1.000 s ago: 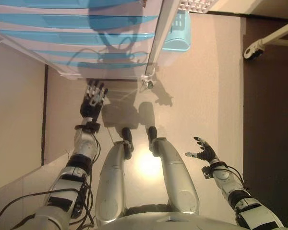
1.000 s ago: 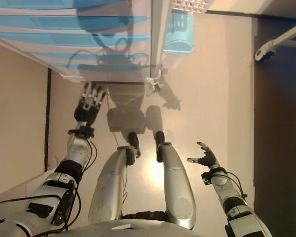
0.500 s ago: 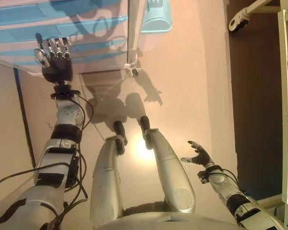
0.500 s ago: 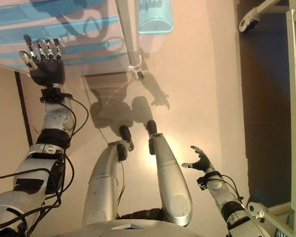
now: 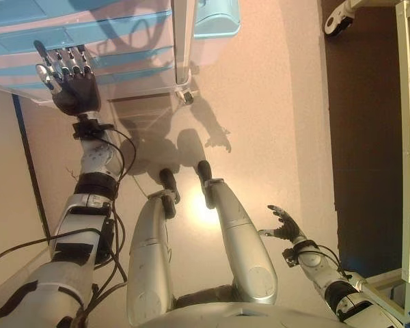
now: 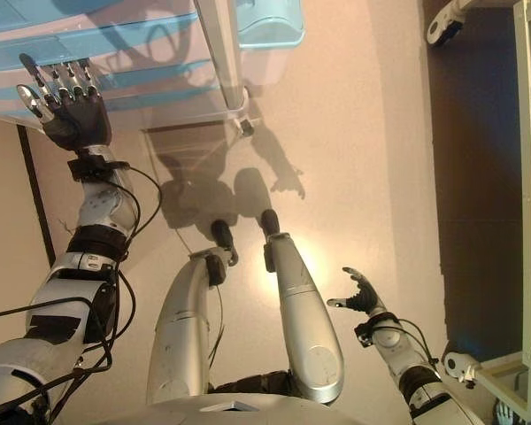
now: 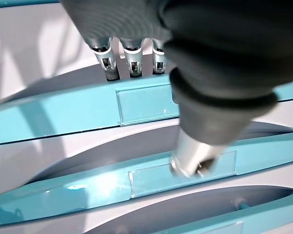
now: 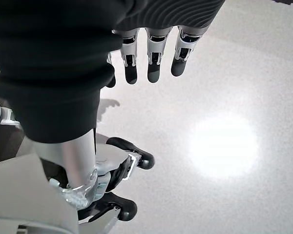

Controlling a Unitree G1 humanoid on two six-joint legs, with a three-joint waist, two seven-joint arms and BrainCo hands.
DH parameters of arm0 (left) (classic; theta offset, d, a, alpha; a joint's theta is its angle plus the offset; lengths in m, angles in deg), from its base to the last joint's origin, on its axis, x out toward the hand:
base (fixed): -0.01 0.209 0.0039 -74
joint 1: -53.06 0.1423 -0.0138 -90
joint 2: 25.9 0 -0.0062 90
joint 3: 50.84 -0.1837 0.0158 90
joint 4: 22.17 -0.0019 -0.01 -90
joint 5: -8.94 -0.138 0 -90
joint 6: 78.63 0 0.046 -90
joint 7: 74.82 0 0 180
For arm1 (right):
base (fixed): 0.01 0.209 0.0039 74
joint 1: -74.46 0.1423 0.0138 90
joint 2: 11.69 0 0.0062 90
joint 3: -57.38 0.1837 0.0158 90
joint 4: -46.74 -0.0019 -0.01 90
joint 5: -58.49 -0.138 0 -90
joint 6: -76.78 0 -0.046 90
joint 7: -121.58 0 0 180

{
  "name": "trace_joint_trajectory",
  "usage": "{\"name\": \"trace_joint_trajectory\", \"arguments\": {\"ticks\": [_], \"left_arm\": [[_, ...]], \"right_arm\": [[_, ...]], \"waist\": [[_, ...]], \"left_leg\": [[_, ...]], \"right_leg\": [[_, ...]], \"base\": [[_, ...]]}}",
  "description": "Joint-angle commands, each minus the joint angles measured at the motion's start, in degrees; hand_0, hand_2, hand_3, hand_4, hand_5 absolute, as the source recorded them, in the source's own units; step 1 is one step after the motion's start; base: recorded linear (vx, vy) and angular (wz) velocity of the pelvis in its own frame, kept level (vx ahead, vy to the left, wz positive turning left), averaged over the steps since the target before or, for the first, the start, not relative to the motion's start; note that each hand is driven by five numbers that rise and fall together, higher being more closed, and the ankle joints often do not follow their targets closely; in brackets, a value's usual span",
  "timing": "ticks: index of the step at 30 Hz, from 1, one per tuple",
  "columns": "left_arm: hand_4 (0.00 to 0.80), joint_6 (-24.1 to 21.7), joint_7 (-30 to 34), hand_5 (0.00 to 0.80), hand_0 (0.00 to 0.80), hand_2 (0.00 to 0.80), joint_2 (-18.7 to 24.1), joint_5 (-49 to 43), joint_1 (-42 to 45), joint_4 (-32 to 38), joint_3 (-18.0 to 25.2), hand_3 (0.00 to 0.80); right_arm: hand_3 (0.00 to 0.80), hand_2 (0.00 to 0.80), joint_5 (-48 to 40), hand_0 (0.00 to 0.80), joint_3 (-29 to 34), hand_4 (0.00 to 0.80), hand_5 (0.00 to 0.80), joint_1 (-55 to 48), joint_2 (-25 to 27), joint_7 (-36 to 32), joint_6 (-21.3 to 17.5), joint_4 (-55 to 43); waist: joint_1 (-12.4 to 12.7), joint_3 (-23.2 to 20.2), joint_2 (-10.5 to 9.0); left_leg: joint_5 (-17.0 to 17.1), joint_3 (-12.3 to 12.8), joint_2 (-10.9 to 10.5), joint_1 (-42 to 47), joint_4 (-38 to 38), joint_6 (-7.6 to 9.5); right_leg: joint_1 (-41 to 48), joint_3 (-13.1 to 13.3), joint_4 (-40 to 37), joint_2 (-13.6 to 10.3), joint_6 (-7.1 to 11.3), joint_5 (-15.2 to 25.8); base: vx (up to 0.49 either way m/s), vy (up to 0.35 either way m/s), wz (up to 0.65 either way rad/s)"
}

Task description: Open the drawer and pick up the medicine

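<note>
Left eye view: the left hand [image 5: 72, 78] was raised against the front of the drawer unit [image 5: 123, 41], fingers straight and spread, grasping nothing.
Right eye view: the right hand [image 6: 358, 297] hung low over the floor [image 6: 354, 159], well apart from the unit, fingers relaxed and empty.
Left wrist view: the fingertips [image 7: 132, 63] reached the upper edge of a blue drawer front [image 7: 88, 109]; whether they touched it could not be told. All drawers appeared closed.
Right wrist view: straight fingers [image 8: 154, 61] over bare floor.
Medicine: not visible in any view.
</note>
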Motion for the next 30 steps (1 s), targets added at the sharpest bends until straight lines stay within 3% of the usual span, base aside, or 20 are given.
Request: {"name": "trace_joint_trajectory", "arguments": {"ticks": [1, 9, 16, 18, 19, 23, 26, 30], "left_arm": [[0.8, 1.55, 24.48, 0.8, 0.8, 0.8, 3.39, -6.5, -8.73, 25.57, -4.69, 0.8], [0.8, 6.12, 26.95, 0.8, 0.8, 0.8, 0.78, -0.36, 5.17, 24.78, 2.0, 0.8], [0.8, 6.12, 26.95, 0.8, 0.8, 0.8, 0.78, -0.36, 5.2, 24.79, 2.02, 0.8], [0.8, 11.92, 28.75, 0.8, 0.8, 0.8, -6.93, -0.36, 23.4, 19.27, 9.21, 0.8], [0.8, 20.82, 30.21, 0.8, 0.8, 0.8, -11.63, -0.36, 38.14, 2.81, 13.7, 0.8], [0.8, 24.44, 22.29, 0.8, 0.8, 0.8, -12.26, -0.36, 45.64, -10.81, 17.72, 0.8], [0.8, 23.68, 14.9, 0.8, 0.8, 0.8, -12.68, -0.37, 49.43, -17.79, 19.13, 0.8], [0.8, 23.49, 7.21, 0.8, 0.8, 0.8, -13.93, -11.0, 52.05, -24.35, 21.07, 0.8]], "right_arm": [[0.0, 0.0, 1.54, 0.0, -0.05, 0.0, 0.0, -3.58, 5.11, -0.73, -1.09, -1.01], [0.0, 0.0, 4.13, 0.0, 0.76, 0.0, 0.0, -4.95, 3.59, -0.33, -0.71, -0.6], [0.0, 0.0, 4.13, 0.0, 0.75, 0.0, 0.0, -4.96, 3.61, -0.33, -0.7, -0.61], [0.0, 0.0, 6.74, 0.0, 4.03, 0.0, 0.0, -6.91, 1.35, -0.68, 0.64, -0.5], [0.0, 0.0, 9.25, 0.0, 8.56, 0.0, 0.0, -8.41, -0.4, -2.13, -0.27, 3.04], [0.0, 0.0, 12.06, 0.0, 12.13, 0.0, 0.0, -8.64, -1.5, -3.35, -2.09, 7.92], [0.0, 0.0, 13.32, 0.0, 13.85, 0.0, 0.0, -8.13, -2.0, -4.05, -2.33, 10.72], [0.0, 0.0, 14.37, 0.0, 16.07, 0.0, 0.0, -7.85, -2.54, -4.33, -3.4, 13.76]], "waist": [[0.39, -4.09, 4.02], [3.73, -5.83, 4.91], [3.68, -5.78, 4.92], [8.08, -9.28, 5.06], [11.22, -13.86, 5.58], [13.26, -18.31, 5.78], [14.5, -20.66, 5.63], [16.08, -22.14, 5.65]], "left_leg": [[-2.47, -0.74, -2.81, 7.45, -5.89, -0.33], [0.2, -3.79, -3.81, 14.12, -11.97, -1.71], [0.24, -3.83, -3.84, 14.21, -12.03, -1.71], [2.45, -7.37, -4.75, 20.62, -17.93, -3.43], [4.23, -10.41, -4.51, 29.26, -24.87, -4.82], [4.85, -11.73, -4.41, 34.2, -28.73, -5.66], [4.73, -12.59, -4.76, 35.56, -28.97, -5.91], [4.33, -14.07, -5.57, 36.74, -29.34, -5.67]], "right_leg": [[6.01, 0.33, -7.27, 1.32, 0.29, 2.5], [13.76, -2.21, -10.57, -0.15, 0.7, 1.16], [13.86, -2.25, -10.62, -0.17, 0.7, 1.16], [22.36, -6.79, -15.81, -2.5, 1.59, 0.56], [33.49, -11.81, -23.01, -3.75, 2.55, 0.82], [39.91, -14.6, -27.75, -3.58, 2.51, 1.05], [42.25, -15.81, -29.36, -3.56, 2.28, 1.28], [44.47, -17.33, -30.91, -3.74, 2.09, 1.32]], "base": [[-0.006, -0.007, 0.06], [-0.013, -0.054, 0.13], [0.002, -0.021, 0.1], [0.121, -0.35, -0.07], [0.225, -0.391, -0.13], [0.176, -0.148, 0.67], [0.09, -0.072, 0.85], [0.011, -0.056, 0.52]]}}
